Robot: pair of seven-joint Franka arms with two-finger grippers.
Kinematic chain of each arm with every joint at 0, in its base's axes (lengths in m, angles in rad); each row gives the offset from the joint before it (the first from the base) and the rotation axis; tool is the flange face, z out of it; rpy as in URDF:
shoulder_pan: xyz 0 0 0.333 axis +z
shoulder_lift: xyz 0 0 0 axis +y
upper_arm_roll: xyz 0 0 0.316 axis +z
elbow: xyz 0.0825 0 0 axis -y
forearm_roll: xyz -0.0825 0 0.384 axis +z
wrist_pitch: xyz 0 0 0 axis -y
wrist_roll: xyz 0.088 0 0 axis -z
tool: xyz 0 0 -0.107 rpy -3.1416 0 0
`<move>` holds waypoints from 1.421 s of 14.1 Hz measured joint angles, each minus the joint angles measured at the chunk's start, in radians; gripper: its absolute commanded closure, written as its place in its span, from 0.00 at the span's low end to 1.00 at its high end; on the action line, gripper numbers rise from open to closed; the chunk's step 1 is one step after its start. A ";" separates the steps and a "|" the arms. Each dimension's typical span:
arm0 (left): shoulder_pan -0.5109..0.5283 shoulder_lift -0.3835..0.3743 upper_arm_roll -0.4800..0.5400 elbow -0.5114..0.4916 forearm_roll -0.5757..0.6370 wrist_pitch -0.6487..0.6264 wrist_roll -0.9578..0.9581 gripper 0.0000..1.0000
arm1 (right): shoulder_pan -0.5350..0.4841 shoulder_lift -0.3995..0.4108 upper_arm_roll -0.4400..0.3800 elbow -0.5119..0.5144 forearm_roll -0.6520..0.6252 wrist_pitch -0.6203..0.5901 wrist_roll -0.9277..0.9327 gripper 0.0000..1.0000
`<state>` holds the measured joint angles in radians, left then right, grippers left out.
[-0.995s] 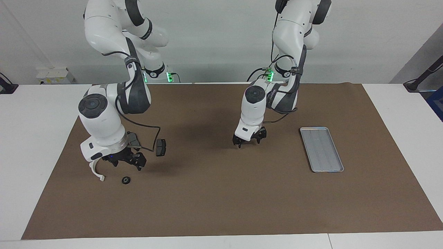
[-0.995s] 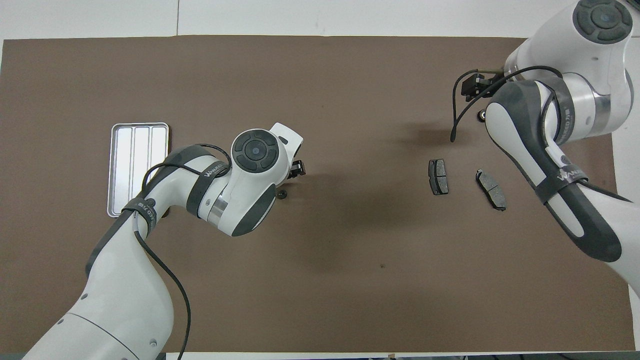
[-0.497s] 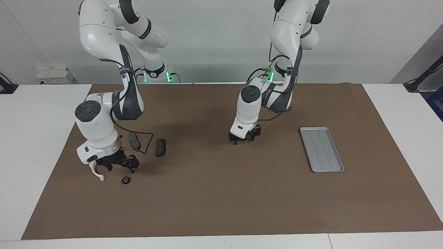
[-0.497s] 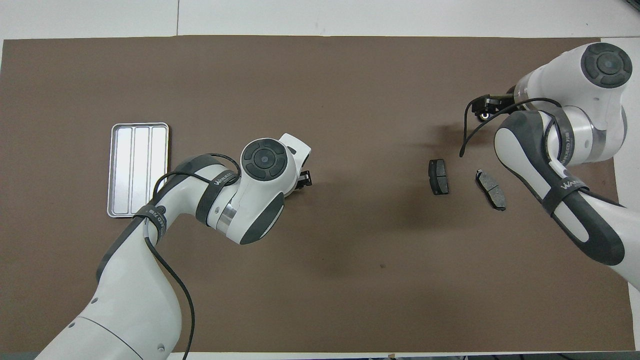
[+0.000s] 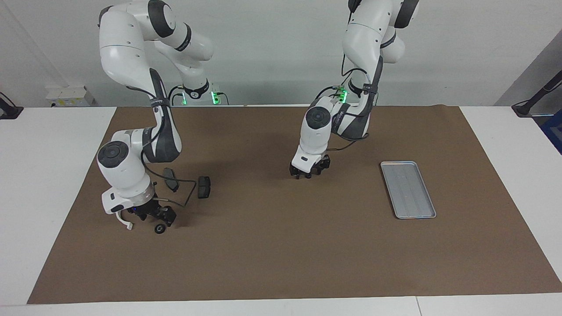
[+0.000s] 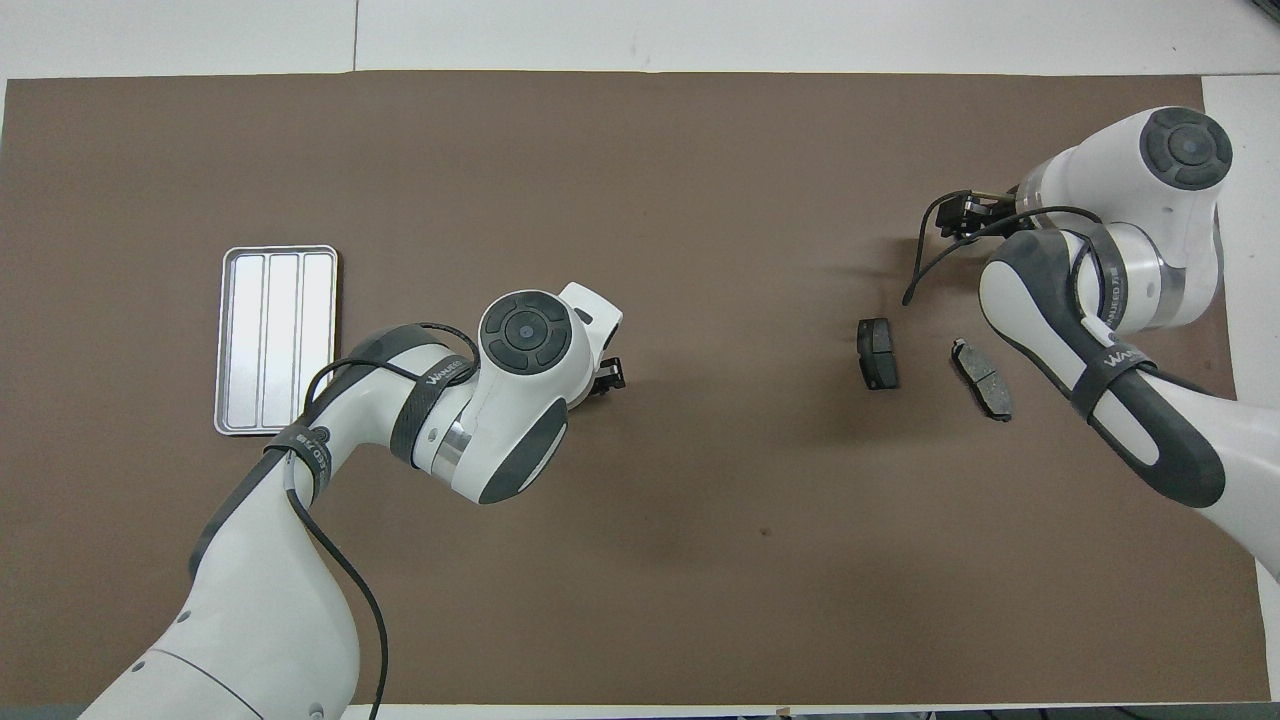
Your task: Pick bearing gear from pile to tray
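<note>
The bearing gear (image 5: 159,228), a small black ring with a paler centre, lies on the brown mat (image 5: 281,254) toward the right arm's end of the bench (image 5: 39,184), out toward the edge farthest from the robots. The right jaws hang low just over it, spread open and gripping nothing. One tip stands right at the ring, and contact cannot be made out. From overhead the wrist hides the ring entirely.

A white curved plastic arc (image 5: 125,223) pokes out beneath the same wrist. Only its lower end shows. Two dark grey flat plates shaped like brake pads lie nearer the robots: one pad (image 5: 204,186) rests clear, and the other pad (image 5: 170,179) is crossed by the arm's black cable (image 5: 186,197).

The left jaws sit low at the middle of the mat. They are open, and anything beneath them is hidden.

The tray (image 5: 408,189), dull silver metal with rounded corners, a low rim and lengthwise ribs, lies toward the left arm's end, well apart from the parts.
</note>
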<state>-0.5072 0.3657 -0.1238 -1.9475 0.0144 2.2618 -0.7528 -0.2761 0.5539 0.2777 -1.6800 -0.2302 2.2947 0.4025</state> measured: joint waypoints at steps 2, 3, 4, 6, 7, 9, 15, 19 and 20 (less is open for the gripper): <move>0.000 -0.023 0.000 -0.015 -0.017 0.000 0.017 0.16 | 0.000 0.011 0.000 0.000 0.000 0.000 0.023 0.00; 0.001 -0.031 0.000 -0.018 -0.019 0.000 0.021 0.16 | 0.000 0.015 0.000 0.000 0.000 0.000 0.026 0.00; 0.001 -0.037 0.001 -0.020 -0.020 0.000 0.026 0.16 | 0.000 0.018 0.000 0.000 0.000 0.000 0.027 0.00; 0.002 -0.042 0.005 -0.020 -0.021 0.008 0.044 0.16 | 0.000 0.023 0.000 -0.001 0.000 0.000 0.028 0.00; 0.004 -0.042 0.008 -0.022 -0.022 0.023 0.053 0.16 | 0.000 0.025 0.000 -0.001 0.000 0.000 0.028 0.02; 0.006 -0.041 0.013 -0.027 -0.023 0.052 0.068 0.16 | -0.001 0.031 0.000 -0.001 -0.006 0.000 0.028 0.11; 0.006 -0.041 0.014 -0.045 -0.024 0.079 0.086 0.23 | -0.002 0.030 0.000 0.006 -0.030 0.003 0.031 0.38; 0.006 -0.041 0.015 -0.074 -0.025 0.111 0.088 0.47 | -0.002 0.031 0.000 0.011 -0.030 0.004 0.032 0.38; 0.006 -0.041 0.015 -0.077 -0.025 0.115 0.089 0.67 | -0.002 0.031 0.000 0.012 -0.030 0.004 0.032 0.38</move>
<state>-0.5010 0.3243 -0.1088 -2.0243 -0.0106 2.3771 -0.6640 -0.2781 0.5852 0.2782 -1.6685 -0.2606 2.2985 0.4342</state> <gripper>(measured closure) 0.300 0.396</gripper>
